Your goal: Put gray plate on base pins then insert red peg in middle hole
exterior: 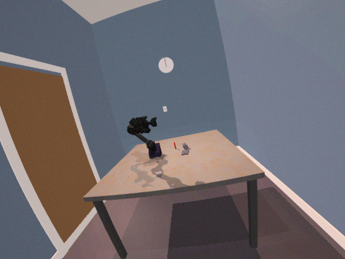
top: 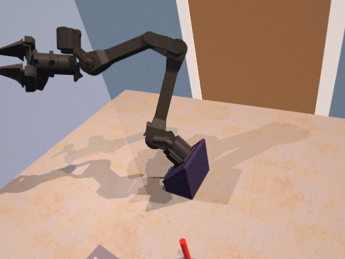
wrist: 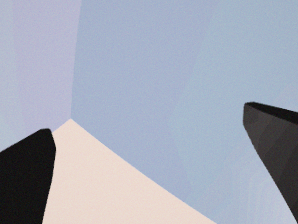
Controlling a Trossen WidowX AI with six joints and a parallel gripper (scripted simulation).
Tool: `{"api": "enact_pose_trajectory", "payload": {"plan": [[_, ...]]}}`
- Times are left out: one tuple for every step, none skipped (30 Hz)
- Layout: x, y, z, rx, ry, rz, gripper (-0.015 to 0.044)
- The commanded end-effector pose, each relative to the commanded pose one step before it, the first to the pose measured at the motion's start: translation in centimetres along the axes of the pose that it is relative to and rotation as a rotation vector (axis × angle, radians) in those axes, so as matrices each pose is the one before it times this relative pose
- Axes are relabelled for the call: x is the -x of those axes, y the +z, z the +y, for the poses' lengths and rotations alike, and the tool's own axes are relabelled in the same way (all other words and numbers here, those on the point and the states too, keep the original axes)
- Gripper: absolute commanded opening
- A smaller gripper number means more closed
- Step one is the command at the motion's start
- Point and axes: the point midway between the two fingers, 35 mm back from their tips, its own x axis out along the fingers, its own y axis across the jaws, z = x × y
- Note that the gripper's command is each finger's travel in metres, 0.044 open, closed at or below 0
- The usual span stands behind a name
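My gripper [top: 0,60] [wrist: 149,126] is open and empty, raised high above the table and pointing sideways, well away from the objects. The red peg [top: 184,248] [exterior: 175,146] stands upright, leaning slightly, beside the gray pieces. A flat gray piece [top: 100,253] [exterior: 185,152] lies on the table and is cut off by the lower edge in the top view. Just behind it in the exterior view is a second, taller gray piece [exterior: 185,146]. They are too small to tell which is the plate and which is the base; the pins and holes cannot be made out.
The arm's dark purple mount [top: 196,173] [exterior: 155,150] is on the table [top: 260,221] [exterior: 221,166], to the left of the peg in the exterior view. The wrist view shows only the fingers, walls and a pale surface. Arm shadows cross the table.
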Motion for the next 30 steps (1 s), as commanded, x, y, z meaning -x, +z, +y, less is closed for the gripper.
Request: {"api": "enact_pose_trajectory", "payload": {"plan": [[0.0,0.0,0.0,0.0,0.0,0.0,0.0426],[-0.07,0.108,-0.067,-0.0024,-0.00219,-0.00253,0.044],[-0.21,0.323,-0.204,-0.0071,-0.00666,-0.00759,0.044],[-0.354,0.531,-0.353,-0.0116,-0.01143,-0.01263,0.044],[-0.503,0.728,-0.518,-0.0156,-0.01671,-0.01762,0.044],[-0.66,0.908,-0.706,-0.019,-0.02267,-0.02254,0.044],[-0.768,0.991,-0.851,-0.0201,-0.02729,-0.02539,0.044],[-0.66,0.792,-0.743,-0.0155,-0.02393,-0.02096,0.044],[-0.518,0.584,-0.589,-0.011,-0.01903,-0.01591,0.044],[-0.418,0.458,-0.441,-0.0105,-0.01572,-0.01431,0.044],[-0.549,0.589,-0.563,-0.0148,-0.02113,-0.01994,0.044],[-0.717,0.72,-0.74,-0.0173,-0.02776,-0.02475,0.044],[-0.989,0.941,-1.053,-0.0216,-0.03913,-0.03373,0.044],[-1.032,0.911,-1.116,-0.0196,-0.04139,-0.03441,0.044],[-1.052,0.857,-1.154,-0.017,-0.04269,-0.03433,0.044],[-1.07,0.802,-1.189,-0.0144,-0.04387,-0.03426,0.044],[-1.086,0.746,-1.222,-0.0117,-0.04493,-0.03418,0.044],[-0.955,0.598,-1.079,-0.008,-0.03963,-0.02951,0.044],[-0.957,0.55,-1.091,-0.0058,-0.03993,-0.02921,0.044],[-0.994,0.522,-1.146,-0.0039,-0.04175,-0.03008,0.044],[-1.021,0.486,-1.19,-0.0017,-0.04316,-0.03067,0.044],[-1.029,0.446,-1.225,0.0016,-0.04408,-0.03104,0.044],[-1.033,0.395,-1.241,0.0039,-0.04446,-0.03097,0.044],[-1.033,0.343,-1.251,0.0063,-0.04465,-0.03084,0.044],[-1.029,0.29,-1.256,0.0086,-0.04463,-0.03065,0.044],[-1.024,0.237,-1.26,0.011,-0.04456,-0.0305,0.044],[-1.018,0.186,-1.262,0.0132,-0.04439,-0.03036,0.044],[-1.013,0.135,-1.264,0.0155,-0.04427,-0.03033,0.044],[-1.007,0.084,-1.266,0.0178,-0.04411,-0.03035,0.044],[-1.001,0.034,-1.267,0.0202,-0.04394,-0.03044,0.044]]}}
